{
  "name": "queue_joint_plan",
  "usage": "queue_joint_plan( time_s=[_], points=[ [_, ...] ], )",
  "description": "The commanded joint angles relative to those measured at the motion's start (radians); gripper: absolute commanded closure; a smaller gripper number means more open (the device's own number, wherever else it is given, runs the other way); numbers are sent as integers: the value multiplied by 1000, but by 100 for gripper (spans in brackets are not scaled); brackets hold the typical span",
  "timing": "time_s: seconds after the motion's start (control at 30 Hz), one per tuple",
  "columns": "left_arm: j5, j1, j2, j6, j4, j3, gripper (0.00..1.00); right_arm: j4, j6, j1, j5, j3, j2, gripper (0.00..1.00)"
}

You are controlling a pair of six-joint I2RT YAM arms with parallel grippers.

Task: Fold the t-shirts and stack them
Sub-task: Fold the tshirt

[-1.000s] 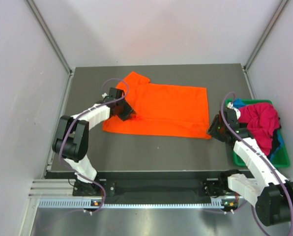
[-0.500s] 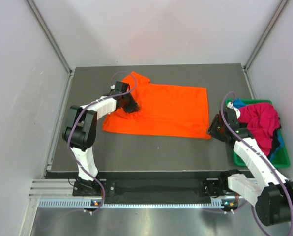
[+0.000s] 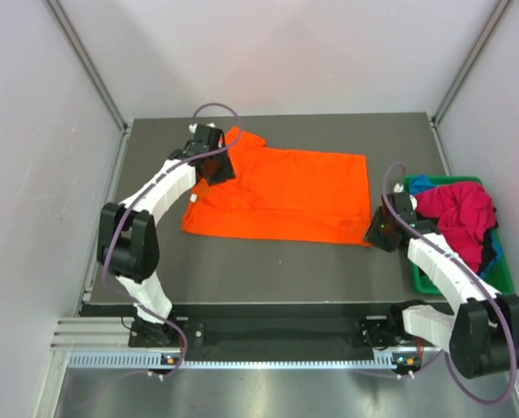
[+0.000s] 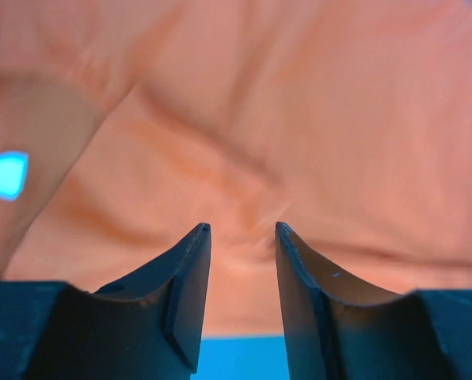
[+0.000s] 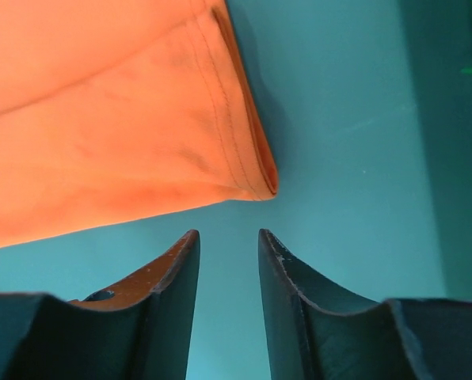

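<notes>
The orange t-shirt [image 3: 294,196] lies spread flat on the dark table, its sleeve at the far left. My left gripper [image 3: 218,167] is open and raised well above the shirt's far-left part near the sleeve; in the left wrist view its fingertips [image 4: 240,229] frame wrinkled orange cloth [image 4: 299,119] with nothing gripped. My right gripper [image 3: 374,233] is open just off the shirt's near-right corner; in the right wrist view [image 5: 228,233] the hemmed corner [image 5: 256,178] lies just beyond the fingertips. The magenta-red t-shirt [image 3: 460,213] and the blue t-shirt [image 3: 423,183] lie bunched in the bin.
A green plastic bin [image 3: 425,280] stands at the table's right edge, close behind my right arm. Grey walls enclose the table on the left, right and far sides. Bare table [image 3: 286,270] lies between the shirt and the near edge.
My left gripper has moved from the shirt's left middle toward the far-left sleeve. My right gripper has edged slightly closer to the shirt's near-right corner. The shirt has not visibly shifted.
</notes>
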Motion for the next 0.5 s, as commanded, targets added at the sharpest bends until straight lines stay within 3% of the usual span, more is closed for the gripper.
queue_joint_plan(
  time_s=[0.0, 0.07, 0.2, 0.47],
  points=[
    [-100, 23, -122, 33, -115, -131, 53, 28, -22, 3, -14, 41, 42, 64],
    [-106, 70, -160, 25, -134, -200, 51, 13, -27, 5, 9, 42, 61, 65],
    [9, 265, -269, 5, -115, -308, 50, 47, -19, 5, 58, 1, 85, 61],
    [9, 313, -372, -25, -69, -495, 48, 82, -13, 5, 133, -22, 153, 61]
  ],
)
